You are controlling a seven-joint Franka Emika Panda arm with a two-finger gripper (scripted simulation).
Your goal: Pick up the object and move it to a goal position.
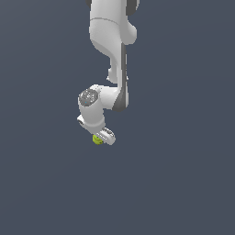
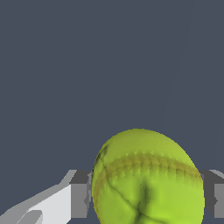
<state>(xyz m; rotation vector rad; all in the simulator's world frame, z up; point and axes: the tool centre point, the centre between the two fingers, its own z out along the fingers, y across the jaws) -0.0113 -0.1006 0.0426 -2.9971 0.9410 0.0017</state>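
The object is a small yellow-green ball (image 1: 97,139) with darker seam-like marks. In the exterior view it sits just under the white arm's hand, partly hidden by it. In the wrist view the ball (image 2: 148,179) fills the space between the two grey fingers (image 2: 79,194), which press on its two sides. My gripper (image 1: 102,137) is shut on the ball; it also shows in the wrist view (image 2: 146,197). I cannot tell from these frames whether the ball rests on the ground or is lifted off it.
The white arm (image 1: 112,55) comes down from the top of the exterior view. Around it is a plain dark blue-grey surface (image 1: 183,183) with no other objects in view.
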